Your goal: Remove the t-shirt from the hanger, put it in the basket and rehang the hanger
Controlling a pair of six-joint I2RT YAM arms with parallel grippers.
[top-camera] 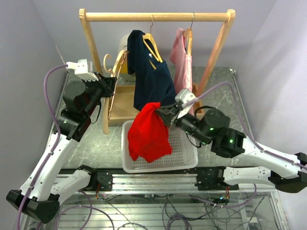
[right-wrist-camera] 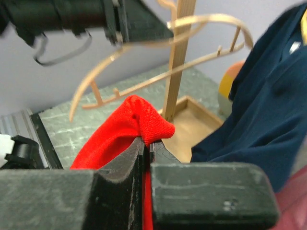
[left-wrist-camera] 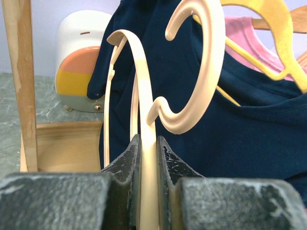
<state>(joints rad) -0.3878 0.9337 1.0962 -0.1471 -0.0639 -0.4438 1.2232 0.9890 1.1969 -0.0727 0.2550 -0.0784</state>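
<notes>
The red t-shirt (top-camera: 148, 132) (right-wrist-camera: 120, 129) hangs free of any hanger, bunched over the white basket (top-camera: 187, 153). My right gripper (top-camera: 165, 116) (right-wrist-camera: 147, 143) is shut on a fold at its top edge. The bare cream hanger (top-camera: 116, 81) (left-wrist-camera: 211, 72) is tilted beside the rack's left post, away from the rail. My left gripper (top-camera: 113, 84) (left-wrist-camera: 147, 141) is shut on one of its thin arms. In the right wrist view the hanger (right-wrist-camera: 144, 84) shows empty behind the red cloth.
A wooden rack (top-camera: 158, 17) stands at the back, with a navy t-shirt (top-camera: 151, 81) on a yellow hanger and a pink one (top-camera: 181, 57) on a wooden hanger. A white and orange object (left-wrist-camera: 79, 62) sits behind the rack's wooden base (top-camera: 125, 103).
</notes>
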